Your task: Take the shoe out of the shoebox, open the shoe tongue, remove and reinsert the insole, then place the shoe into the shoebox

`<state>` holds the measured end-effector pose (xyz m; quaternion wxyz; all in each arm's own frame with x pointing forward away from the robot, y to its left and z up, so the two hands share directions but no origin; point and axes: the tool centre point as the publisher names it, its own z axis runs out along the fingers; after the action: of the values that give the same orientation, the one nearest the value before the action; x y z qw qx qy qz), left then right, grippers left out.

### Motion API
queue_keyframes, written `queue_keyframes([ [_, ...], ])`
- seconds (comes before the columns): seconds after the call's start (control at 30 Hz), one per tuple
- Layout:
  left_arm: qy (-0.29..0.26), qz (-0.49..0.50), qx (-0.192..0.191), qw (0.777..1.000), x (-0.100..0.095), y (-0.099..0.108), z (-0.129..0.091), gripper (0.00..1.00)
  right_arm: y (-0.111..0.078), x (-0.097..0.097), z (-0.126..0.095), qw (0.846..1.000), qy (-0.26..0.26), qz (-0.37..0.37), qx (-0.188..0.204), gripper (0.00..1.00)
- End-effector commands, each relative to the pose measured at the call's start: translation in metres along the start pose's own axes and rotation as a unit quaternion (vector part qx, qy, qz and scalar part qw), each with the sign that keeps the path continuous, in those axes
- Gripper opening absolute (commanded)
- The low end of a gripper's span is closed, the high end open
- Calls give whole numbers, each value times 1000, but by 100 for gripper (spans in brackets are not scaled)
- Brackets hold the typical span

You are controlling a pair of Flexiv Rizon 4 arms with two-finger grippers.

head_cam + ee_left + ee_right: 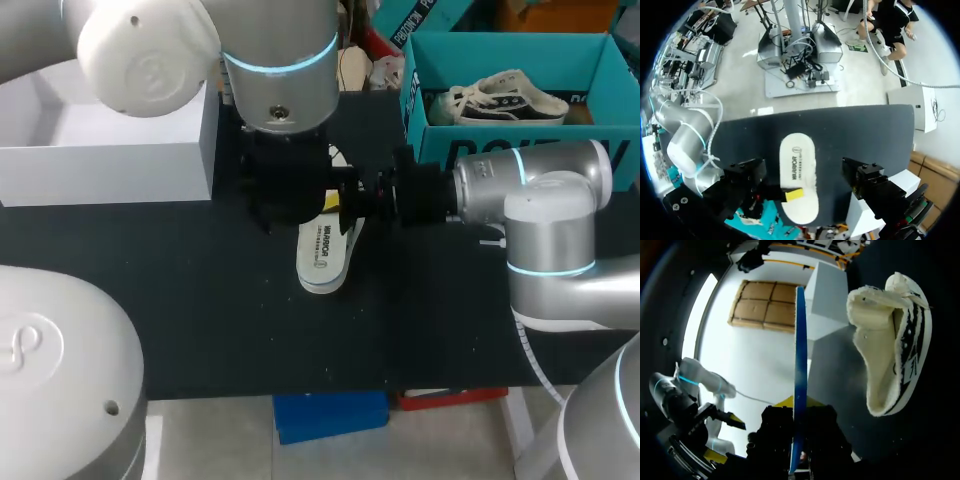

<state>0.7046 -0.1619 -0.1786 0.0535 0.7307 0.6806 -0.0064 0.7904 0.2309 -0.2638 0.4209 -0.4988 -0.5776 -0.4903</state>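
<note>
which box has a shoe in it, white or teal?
The teal shoebox, far right: a black-and-white shoe lies inside. The white box at left shows none.

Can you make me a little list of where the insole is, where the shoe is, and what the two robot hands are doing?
insole: out of the shoe, printed side up, over the black table
right gripper: shut on one side of the insole
left gripper: open, above the insole, holding nothing
shoe: on the table, ahead of and below the right gripper
shoebox: teal, far right, with a second shoe inside
white box: far left
</note>
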Motion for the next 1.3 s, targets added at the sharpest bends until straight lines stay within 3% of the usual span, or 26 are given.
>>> queue_keyframes([
  [0.03, -29, 0, -4, 1000, 4, 0, 12, 100, -1, 0, 1, 1000, 0, 0, -2, 0],
  [0.43, -32, 19, 1, 999, -4, 23, 18, 100, -1, 0, 1, 1000, 0, 0, -2, 0],
  [0.9, -21, 3, 1, 1000, 2, 92, 6, 100, -1, 0, 1, 1000, 0, 0, -2, 0],
  [1.3, -33, -9, 5, 999, 14, 160, 12, 100, -1, 0, 1, 1000, 0, 0, -2, 0],
])
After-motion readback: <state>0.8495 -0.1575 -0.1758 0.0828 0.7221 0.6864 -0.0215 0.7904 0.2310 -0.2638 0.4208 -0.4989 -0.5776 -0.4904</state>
